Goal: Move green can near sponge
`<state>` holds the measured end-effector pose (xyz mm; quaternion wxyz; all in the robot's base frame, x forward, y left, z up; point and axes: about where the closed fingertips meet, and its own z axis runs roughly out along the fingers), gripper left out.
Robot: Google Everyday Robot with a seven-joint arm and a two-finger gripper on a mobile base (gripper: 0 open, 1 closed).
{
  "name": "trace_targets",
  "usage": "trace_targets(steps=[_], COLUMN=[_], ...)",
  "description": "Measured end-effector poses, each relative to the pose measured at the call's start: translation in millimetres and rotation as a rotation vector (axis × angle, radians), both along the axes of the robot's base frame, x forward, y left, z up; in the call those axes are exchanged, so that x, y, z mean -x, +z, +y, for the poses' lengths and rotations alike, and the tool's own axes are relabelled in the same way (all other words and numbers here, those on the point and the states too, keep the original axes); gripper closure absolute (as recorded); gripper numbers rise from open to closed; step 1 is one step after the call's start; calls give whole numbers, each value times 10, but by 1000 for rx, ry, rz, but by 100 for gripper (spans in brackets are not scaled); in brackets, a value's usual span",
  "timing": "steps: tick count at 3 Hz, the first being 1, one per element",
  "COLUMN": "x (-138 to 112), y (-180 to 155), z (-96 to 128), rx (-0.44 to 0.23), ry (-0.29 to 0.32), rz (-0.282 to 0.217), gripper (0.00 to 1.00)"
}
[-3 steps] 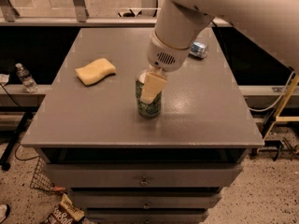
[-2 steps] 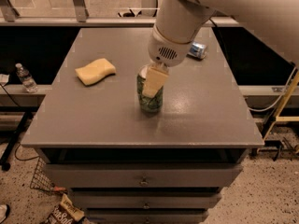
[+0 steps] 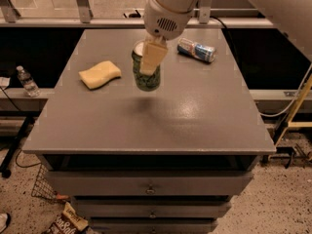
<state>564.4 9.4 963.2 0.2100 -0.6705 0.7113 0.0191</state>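
The green can (image 3: 146, 77) with a pale swirl label and silver top hangs upright above the grey table (image 3: 146, 121), its shadow on the surface below. My gripper (image 3: 147, 57) comes down from the white arm and is shut on the can, one pale finger (image 3: 150, 57) across its front. The pale yellow sponge (image 3: 100, 74) with wavy edges lies flat on the table to the can's left, a short gap away.
A blue-and-silver can (image 3: 196, 50) lies on its side at the table's back right. A water bottle (image 3: 26, 81) stands on a ledge to the left. Drawers are below the tabletop. A snack bag (image 3: 66, 222) lies on the floor.
The can has been lifted off the table in my gripper and carried left and back, closer to the sponge.
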Motion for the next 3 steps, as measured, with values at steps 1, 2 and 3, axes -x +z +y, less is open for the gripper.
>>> trace_targets(steps=[1, 2, 3], x=[-245, -406, -439], y=[100, -3, -138], z=[298, 613, 781], rx=[-9, -15, -18], ry=[94, 184, 228], rz=[-24, 2, 33], gripper=[100, 100, 100])
